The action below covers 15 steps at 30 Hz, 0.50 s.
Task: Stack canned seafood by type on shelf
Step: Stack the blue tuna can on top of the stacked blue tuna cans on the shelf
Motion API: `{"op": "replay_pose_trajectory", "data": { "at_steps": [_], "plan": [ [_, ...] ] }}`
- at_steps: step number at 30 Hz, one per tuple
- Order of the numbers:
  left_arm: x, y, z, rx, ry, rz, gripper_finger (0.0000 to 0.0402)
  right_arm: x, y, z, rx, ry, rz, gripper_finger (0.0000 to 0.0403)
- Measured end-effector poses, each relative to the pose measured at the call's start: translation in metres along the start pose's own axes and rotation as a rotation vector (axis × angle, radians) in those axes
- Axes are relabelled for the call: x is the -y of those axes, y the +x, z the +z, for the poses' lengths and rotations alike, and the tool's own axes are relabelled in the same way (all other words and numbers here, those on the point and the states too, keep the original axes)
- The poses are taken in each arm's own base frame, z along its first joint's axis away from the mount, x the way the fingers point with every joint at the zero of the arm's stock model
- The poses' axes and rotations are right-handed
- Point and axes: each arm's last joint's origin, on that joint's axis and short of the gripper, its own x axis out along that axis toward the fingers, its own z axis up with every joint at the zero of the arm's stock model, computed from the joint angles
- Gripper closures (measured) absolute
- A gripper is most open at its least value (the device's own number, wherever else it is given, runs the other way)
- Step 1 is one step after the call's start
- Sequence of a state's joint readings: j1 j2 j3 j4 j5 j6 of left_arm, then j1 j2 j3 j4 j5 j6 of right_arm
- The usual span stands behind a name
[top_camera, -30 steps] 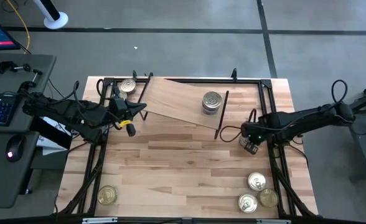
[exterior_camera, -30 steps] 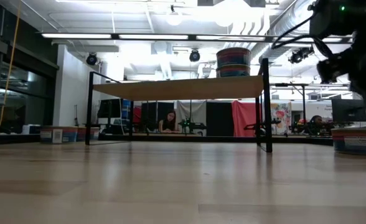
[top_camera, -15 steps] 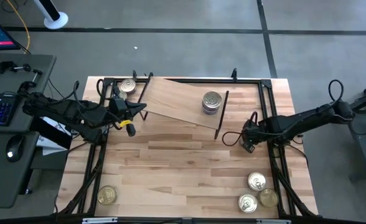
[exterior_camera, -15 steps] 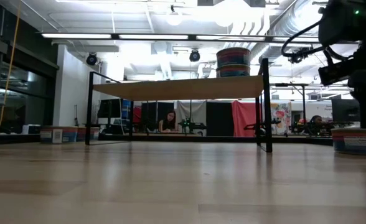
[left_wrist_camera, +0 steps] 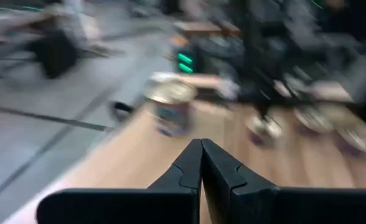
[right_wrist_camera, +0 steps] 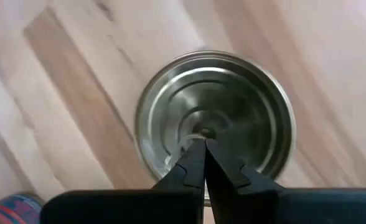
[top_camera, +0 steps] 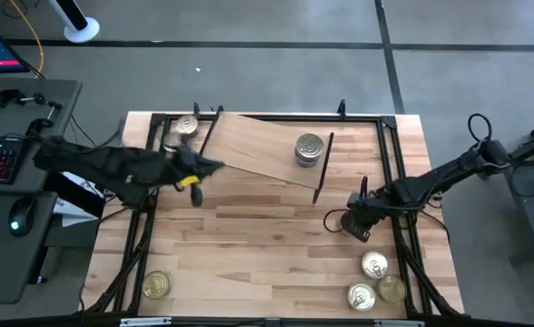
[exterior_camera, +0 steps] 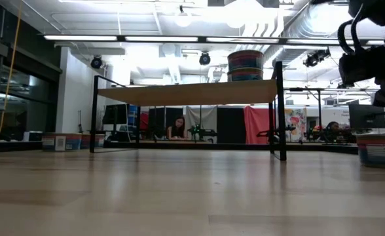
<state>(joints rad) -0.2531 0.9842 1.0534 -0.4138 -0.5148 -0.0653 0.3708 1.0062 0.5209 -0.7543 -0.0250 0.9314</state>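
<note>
Since a second ago my right arm has swung down and inward along the counter's right side, and my left arm has shifted a bit toward the shelf's near-left corner.

So right now my right fingers point(top_camera: 356, 225) are pressed together with nothing between them, pointing straight down at a silver tin point(right_wrist_camera: 215, 121). In the right wrist view the closed tips sit over the middle of its lid; can't tell if they're actually touching it. From above my wrist covers that tin completely.

My left fingers point(left_wrist_camera: 201, 163) are shut too, empty, hovering just off the shelf's point(top_camera: 267, 150) left end. A labeled tin point(left_wrist_camera: 169, 102) stands out ahead of them in the left wrist view, blurry.

Where the rest of the canned seafood is: two stacked tins on the shelf point(top_camera: 310, 149) toward its right end, showing as striped cans up top in the low view. Two tins beside the shelf's left end point(top_camera: 187, 125). Three bunched tins point(top_camera: 376, 281) at the near-right corner, close below my right wrist. One lone tin point(top_camera: 156, 285) at the near-left corner.

Room-wise: the middle of the counter point(top_camera: 267, 236) is wide open bare wood. Black frame rails run down both sides, and my right arm crosses the right rail.
</note>
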Motion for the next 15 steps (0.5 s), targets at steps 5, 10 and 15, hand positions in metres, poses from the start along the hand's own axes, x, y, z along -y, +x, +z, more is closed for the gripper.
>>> {"op": "replay_pose_trajectory", "data": {
  "at_steps": [5,10,15],
  "plan": [
    [0.017,0.055,-0.022,-0.169,0.212,-0.127,0.0401,-0.011,0.013,0.001,-0.014,-0.026,-0.009,0.0403],
    [0.026,0.122,-0.052,-0.271,0.357,-0.263,0.0401,-0.019,0.020,0.004,-0.007,-0.068,0.032,0.0403],
    [0.026,0.175,-0.094,-0.390,0.472,-0.317,0.0401,-0.020,0.021,0.005,0.013,-0.053,0.033,0.0403]
  ]
}}
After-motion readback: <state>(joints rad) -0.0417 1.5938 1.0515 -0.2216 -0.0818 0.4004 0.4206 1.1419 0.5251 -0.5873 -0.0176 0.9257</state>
